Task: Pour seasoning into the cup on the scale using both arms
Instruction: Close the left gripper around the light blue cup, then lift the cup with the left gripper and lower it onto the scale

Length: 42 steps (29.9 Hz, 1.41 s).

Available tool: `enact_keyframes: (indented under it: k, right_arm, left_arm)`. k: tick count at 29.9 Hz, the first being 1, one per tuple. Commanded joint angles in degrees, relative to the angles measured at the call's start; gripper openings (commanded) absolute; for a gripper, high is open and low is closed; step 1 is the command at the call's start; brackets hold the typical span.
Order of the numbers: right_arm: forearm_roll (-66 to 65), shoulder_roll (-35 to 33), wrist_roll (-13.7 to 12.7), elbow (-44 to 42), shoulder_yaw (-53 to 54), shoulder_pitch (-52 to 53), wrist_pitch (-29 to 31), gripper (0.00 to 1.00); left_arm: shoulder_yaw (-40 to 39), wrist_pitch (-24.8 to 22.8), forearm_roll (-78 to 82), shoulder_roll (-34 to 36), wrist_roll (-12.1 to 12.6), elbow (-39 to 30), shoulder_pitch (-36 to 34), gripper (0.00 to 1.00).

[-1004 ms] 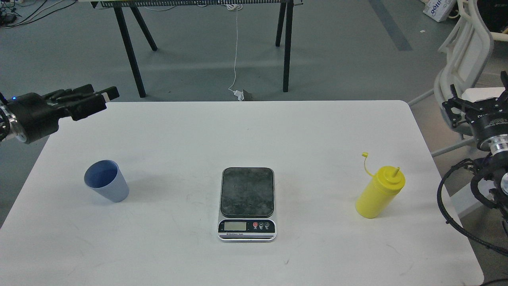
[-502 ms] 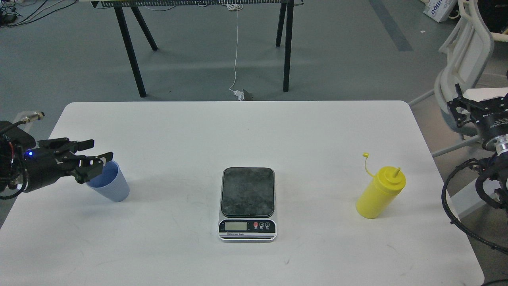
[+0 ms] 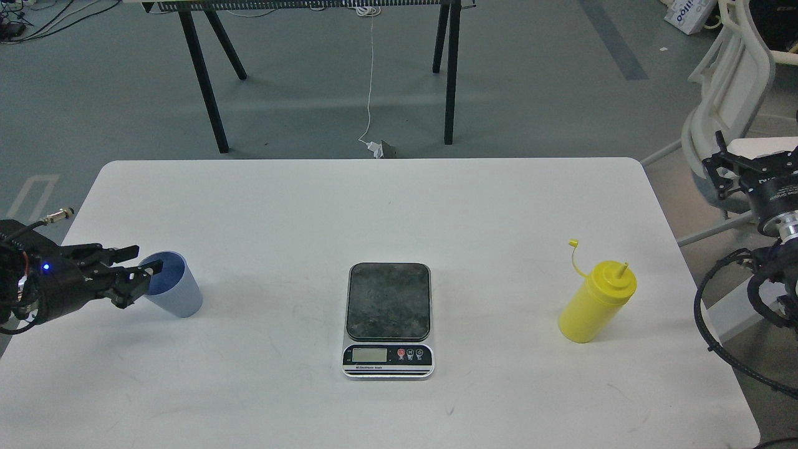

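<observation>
At the left edge of the surface (image 3: 262, 206) the left hand (image 3: 144, 269) sits level with the cup (image 3: 169, 285), its fingers parted fairly wide and their tips right at the cup's near rim, nothing held; whether they touch it I cannot tell. The cup stands upright, well apart from the scale (image 3: 388, 319), whose plate is bare. The risk here is a knock: the cup looks light, and a finger meeting the rim from the side could tip or slide it before the hand closes, and a grip high on the thin wall could squash it. The bottle (image 3: 596, 303) stands far right with its cap hanging loose, so a rough grab could spill. The right hand (image 3: 735, 168) hangs off the surface's edge; its spread I cannot tell. The scale's front strip carries small print, too fine to read; its display looks blank.
</observation>
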Motion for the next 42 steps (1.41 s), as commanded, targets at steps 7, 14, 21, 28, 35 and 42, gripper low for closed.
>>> enact_keyframes:
  k: [7,14,21,28,35,42]
  right_arm:
    - [0.01,-0.29,0.0,-0.18,0.0,-0.45,0.0,0.99]
    - [-0.08,-0.2,0.08,-0.18,0.0,-0.45,0.0,0.99]
    - [0.01,-0.64,0.26,-0.27,0.17,-0.54,0.0,0.99]
    - [0.01,-1.17,0.35,-0.09,1.58,-1.76,0.0,0.99]
    - [0.01,-2.66,0.35,-0.09,2.37,-4.14,0.0,0.99]
    - [0.01,-3.36,0.35,-0.01,4.83,-5.72,0.0,0.99]
  left_arm:
    - [0.71,0.0,-0.03,-2.1,0.0,3.22,-0.1,0.21]
    - [0.53,0.0,-0.38,-2.01,0.0,3.13,-0.98,0.06]
    - [0.53,-1.14,-0.82,-0.79,0.0,-2.74,-6.59,0.05]
    - [0.36,-16.32,-0.82,-0.16,0.0,-17.76,-19.68,0.04]
    - [0.53,-31.19,-0.47,-12.71,0.0,-26.22,-27.35,0.04]
    - [3.25,-32.96,2.96,-21.08,5.5,-25.61,-27.26,0.05]
